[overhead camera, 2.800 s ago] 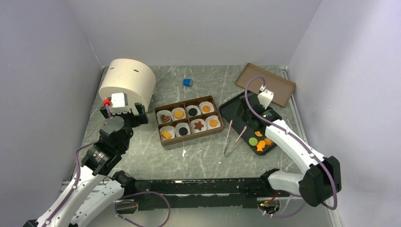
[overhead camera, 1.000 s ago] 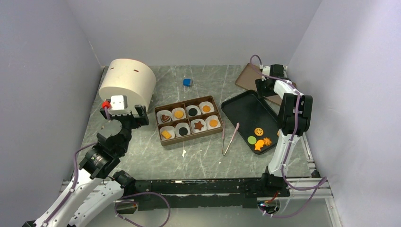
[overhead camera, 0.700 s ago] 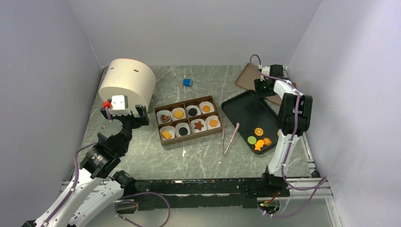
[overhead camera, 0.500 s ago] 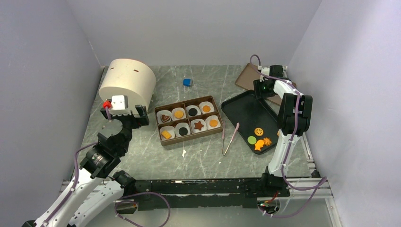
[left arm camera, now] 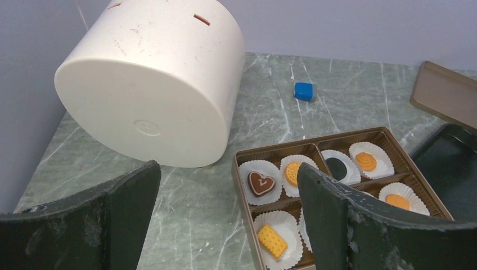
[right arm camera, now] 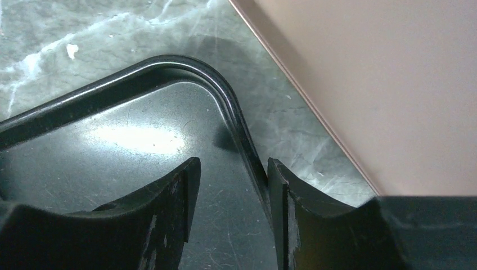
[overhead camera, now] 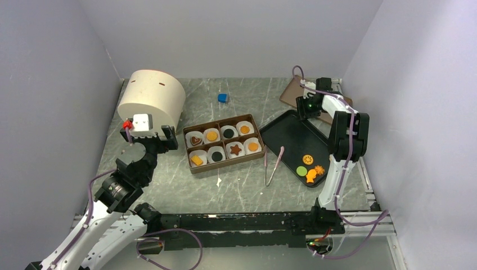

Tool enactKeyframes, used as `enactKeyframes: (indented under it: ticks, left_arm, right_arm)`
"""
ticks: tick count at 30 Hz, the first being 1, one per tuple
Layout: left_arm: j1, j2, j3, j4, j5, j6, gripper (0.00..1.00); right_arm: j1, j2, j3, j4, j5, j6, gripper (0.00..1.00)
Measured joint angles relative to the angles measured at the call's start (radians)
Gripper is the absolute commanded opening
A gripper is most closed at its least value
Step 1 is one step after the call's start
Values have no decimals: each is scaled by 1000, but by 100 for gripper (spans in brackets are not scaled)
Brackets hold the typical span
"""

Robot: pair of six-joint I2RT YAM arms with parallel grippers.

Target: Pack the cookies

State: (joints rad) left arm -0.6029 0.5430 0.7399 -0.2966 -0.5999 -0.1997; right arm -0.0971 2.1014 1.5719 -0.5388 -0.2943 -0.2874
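1. Cookies (overhead camera: 236,149): at least thirteen in all, eight in the box and at least five on the tray.
2. The brown box (overhead camera: 188,147) sits at the centre of the overhead frame. It has four compartments in two rows of two, and each holds two white paper cups (left arm camera: 291,235) with one cookie in each.
3. Upper row, left to right: one brown heart, one orange round, one black round, one orange round. Lower row: one orange square, one black round, one brown star, one orange round.
4. The black tray (overhead camera: 292,135) lies right of the box. Four of the loose cookies cluster at its lower end: one orange round, one green round, one orange scalloped piece and one orange fish.
5. One pair of tongs (overhead camera: 267,181) lies on the counter (overhead camera: 247,188) between box and tray, one tip just beside the tray's edge.
6. One blue cube (overhead camera: 223,98) sits at upper centre, one cream cylinder (overhead camera: 152,98) lies on its side at upper left, and one brown lid (right arm camera: 365,73) lies at upper right beyond the tray.
7. The left fingers (left arm camera: 112,219) are spread wide and hold nothing, just below the cylinder.
8. The right fingers (right arm camera: 163,208) straddle the rim at the tray's upper corner with a narrow gap. The rim lies against one finger, and bare tray floor shows beside the other, so the rim is not pinched.
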Motion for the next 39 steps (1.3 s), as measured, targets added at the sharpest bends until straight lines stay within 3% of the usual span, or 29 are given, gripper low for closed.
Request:
enactKeyframes:
  ticks: [13,27,39]
  left_arm:
    - [-7,-5,0,0,0,0,96]
    - [-7,10,0,0,-5,1,96]
    - [-8,26,0,0,-8,4,96]
  right_arm:
    - [18,-23,84,-5,114,-31,50]
    - [19,93,156,-27,160,-103,48]
    - [18,160,211,-40,168,-136,37]
